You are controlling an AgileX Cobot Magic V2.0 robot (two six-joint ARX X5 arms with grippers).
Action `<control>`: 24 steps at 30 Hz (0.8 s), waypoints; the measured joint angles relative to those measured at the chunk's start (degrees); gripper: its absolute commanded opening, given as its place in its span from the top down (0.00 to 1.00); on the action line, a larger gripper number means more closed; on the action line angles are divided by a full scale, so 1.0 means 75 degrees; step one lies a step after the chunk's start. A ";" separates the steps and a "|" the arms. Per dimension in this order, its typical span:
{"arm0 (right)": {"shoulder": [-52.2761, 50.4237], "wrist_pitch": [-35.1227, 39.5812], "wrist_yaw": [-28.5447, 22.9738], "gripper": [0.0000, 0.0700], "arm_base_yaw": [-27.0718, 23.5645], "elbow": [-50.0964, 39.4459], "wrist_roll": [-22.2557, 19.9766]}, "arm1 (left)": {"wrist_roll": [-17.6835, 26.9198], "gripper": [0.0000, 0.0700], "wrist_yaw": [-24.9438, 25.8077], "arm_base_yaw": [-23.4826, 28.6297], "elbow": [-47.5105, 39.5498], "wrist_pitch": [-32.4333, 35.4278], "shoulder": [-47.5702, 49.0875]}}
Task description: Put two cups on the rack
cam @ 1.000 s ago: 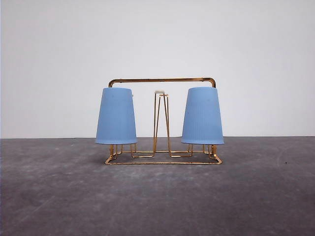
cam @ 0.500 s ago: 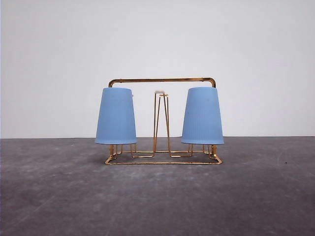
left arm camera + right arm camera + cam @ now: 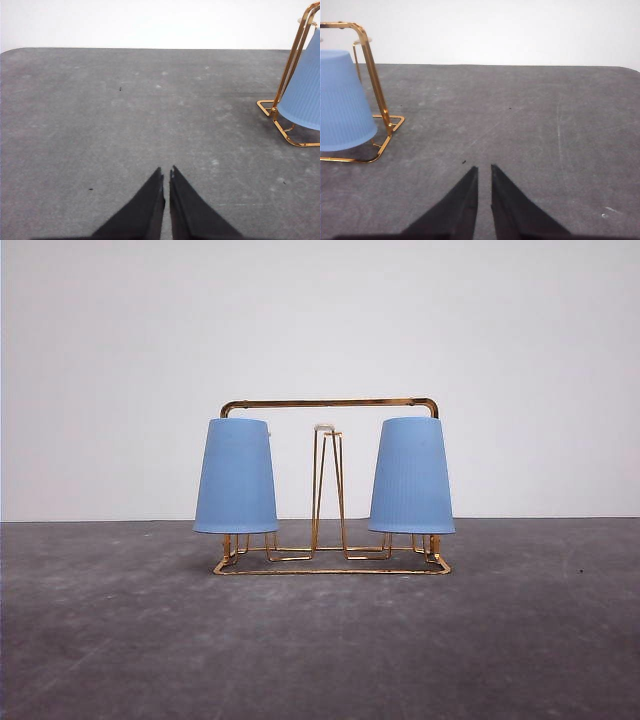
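Blue cups (image 3: 236,476) (image 3: 412,476), two, on rack (image 3: 330,404)

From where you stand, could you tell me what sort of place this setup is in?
Probably a bare lab or test bench, not a kitchen: a plain grey tabletop, a blank white wall, and just a gold wire rack holding two upturned blue cups.
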State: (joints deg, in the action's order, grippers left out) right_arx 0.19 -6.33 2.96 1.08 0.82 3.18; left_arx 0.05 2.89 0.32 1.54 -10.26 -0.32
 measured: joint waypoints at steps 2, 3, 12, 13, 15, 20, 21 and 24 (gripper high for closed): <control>0.0000 0.0000 0.0000 0.94 0.0000 0.0000 0.0000 | 0.0000 1.00 0.0000 0.0000 0.0000 0.0000 0.0000; 0.0000 0.0000 0.0000 0.94 0.0000 0.0000 0.0000 | 0.0000 1.00 0.0000 0.0000 0.0000 0.0000 0.0000; 0.0000 0.0000 0.0000 0.94 0.0000 0.0000 0.0000 | 0.0000 1.00 -0.0002 0.0000 0.0000 0.0000 0.0000; 0.0000 0.0000 0.0000 0.94 0.0000 0.0000 0.0000 | 0.0000 1.00 0.0000 0.0000 0.0000 0.0000 0.0000; 0.0000 0.0000 0.0000 0.94 0.0000 0.0000 0.0000 | 0.0000 1.00 0.0000 0.0000 0.0000 0.0000 0.0000; 0.0000 0.0000 0.0000 0.94 0.0000 0.0000 0.0000 | 0.0000 1.00 -0.0002 0.0000 0.0000 0.0000 0.0000; 0.0000 0.0000 0.0000 0.94 0.0000 0.0000 0.0000 | 0.0000 1.00 0.0000 0.0000 0.0000 0.0000 0.0000; 0.0000 0.0000 0.0000 0.94 0.0000 0.0000 0.0000 | 0.0000 1.00 0.0000 0.0000 0.0000 0.0000 0.0000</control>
State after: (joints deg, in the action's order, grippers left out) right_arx 0.19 -6.33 2.96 1.08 0.82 3.18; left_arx 0.05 2.90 0.32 1.54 -10.26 -0.32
